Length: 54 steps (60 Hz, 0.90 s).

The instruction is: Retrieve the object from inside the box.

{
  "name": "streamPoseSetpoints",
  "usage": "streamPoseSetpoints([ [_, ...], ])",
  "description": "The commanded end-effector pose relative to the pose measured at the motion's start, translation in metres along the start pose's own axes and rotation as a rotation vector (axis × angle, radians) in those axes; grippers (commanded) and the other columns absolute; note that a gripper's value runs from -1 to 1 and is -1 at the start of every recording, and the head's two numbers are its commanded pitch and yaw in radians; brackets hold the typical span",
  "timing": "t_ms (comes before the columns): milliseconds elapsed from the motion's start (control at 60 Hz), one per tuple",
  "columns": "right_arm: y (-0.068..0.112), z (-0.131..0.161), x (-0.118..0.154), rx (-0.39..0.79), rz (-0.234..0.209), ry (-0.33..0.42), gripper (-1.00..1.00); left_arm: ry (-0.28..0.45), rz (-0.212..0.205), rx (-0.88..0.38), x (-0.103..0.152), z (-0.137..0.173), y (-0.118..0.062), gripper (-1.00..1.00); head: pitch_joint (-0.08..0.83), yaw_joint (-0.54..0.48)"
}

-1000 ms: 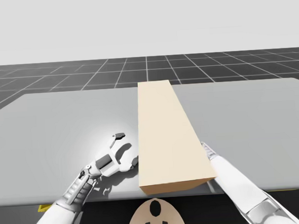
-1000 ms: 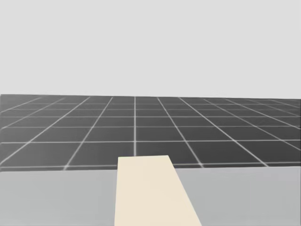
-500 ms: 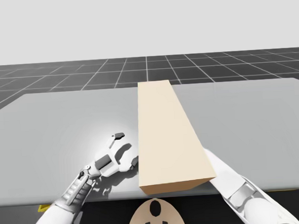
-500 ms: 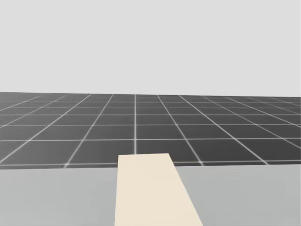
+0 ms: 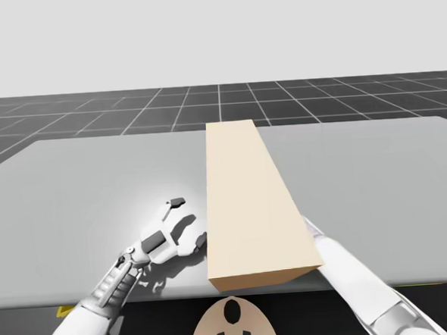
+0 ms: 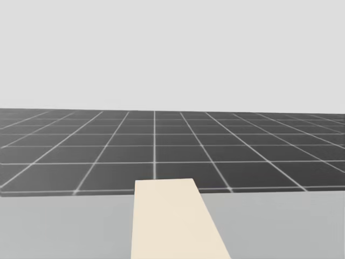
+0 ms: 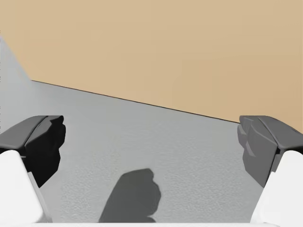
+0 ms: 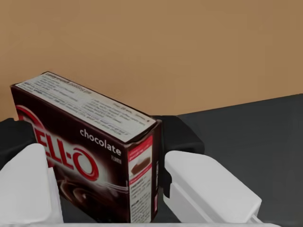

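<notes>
A long tan box lies along the middle of the grey table; its top also shows in the head view. My left gripper rests open on the table just left of the box. In the left wrist view that gripper faces the tan box wall with nothing between its fingers. My right arm reaches in at the box's near right side, where the box hides its gripper. In the right wrist view my right gripper is shut on a small dark brown box, the tan box wall behind it.
The table's front edge runs just below both arms. A dark gridded floor lies beyond the table's far edge. Bare table surface spreads on either side of the tan box.
My right arm pushed further in beside the tan box, then drew back toward the front edge. My left arm held still. My head has nodded slightly and returned.
</notes>
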Motion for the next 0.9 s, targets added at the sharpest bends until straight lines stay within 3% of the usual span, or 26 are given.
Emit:
streamPoseSetpoints([
  [17, -0.005, 0.048, 0.010, -0.057, 0.001, -0.006, 1.00, 0.000, -0.002, 0.006, 0.000, 0.000, 0.001, -1.00, 0.048, -0.07],
  [167, -0.006, 0.077, 0.019, -0.121, 0.033, -0.017, 1.00, 0.000, 0.000, 0.011, 0.000, 0.000, 0.002, -1.00, 0.047, -0.07],
  [400, -0.008, 0.112, 0.049, -0.303, 0.135, 0.025, 1.00, 0.000, 0.000, 0.017, 0.001, 0.000, 0.003, -1.00, 0.049, -0.06],
  [717, -0.002, 0.184, 0.063, -0.549, 0.147, 0.016, 1.00, -0.001, -0.002, 0.022, 0.002, 0.001, 0.003, -1.00, 0.050, -0.06],
  [900, -0.008, 0.212, 0.073, -0.668, 0.107, -0.020, 1.00, 0.000, -0.002, 0.026, 0.002, 0.001, 0.003, -1.00, 0.050, -0.06],
])
